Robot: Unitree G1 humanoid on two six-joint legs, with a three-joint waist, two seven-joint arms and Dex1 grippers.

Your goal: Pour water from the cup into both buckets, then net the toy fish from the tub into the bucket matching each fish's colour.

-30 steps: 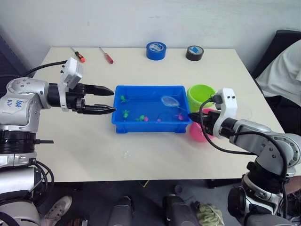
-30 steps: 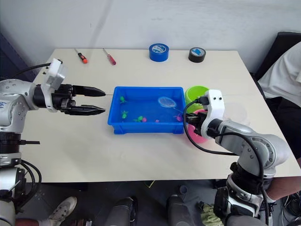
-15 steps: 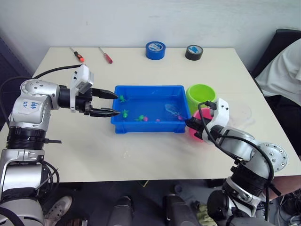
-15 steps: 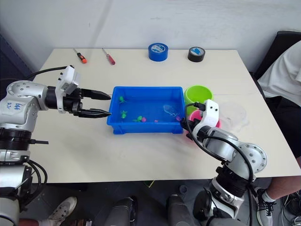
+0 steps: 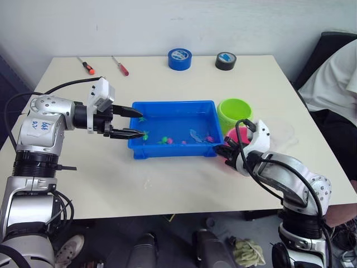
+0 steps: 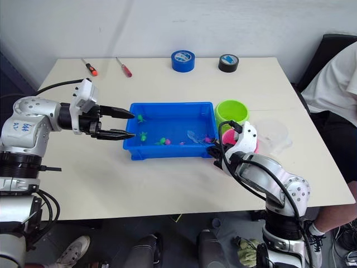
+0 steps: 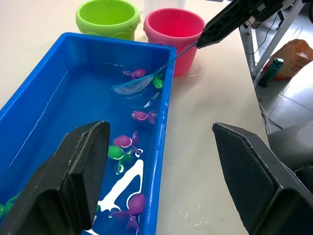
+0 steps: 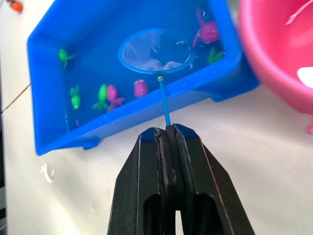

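Nearest to me, my right gripper (image 8: 166,134) has its jaws closed on the thin handle of the net (image 8: 155,50), just off the near right corner of the tub (image 5: 173,106). The hoop lies in the water at the right end, beside a pink fish (image 8: 209,31) and a green fish (image 8: 213,55). I should slide the hoop under one fish only and lift slowly and level. My left gripper (image 5: 135,122) hangs at the tub's left rim, jaws open and empty. Farther right stand the pink bucket (image 7: 174,29) and the green bucket (image 5: 235,109) behind it.
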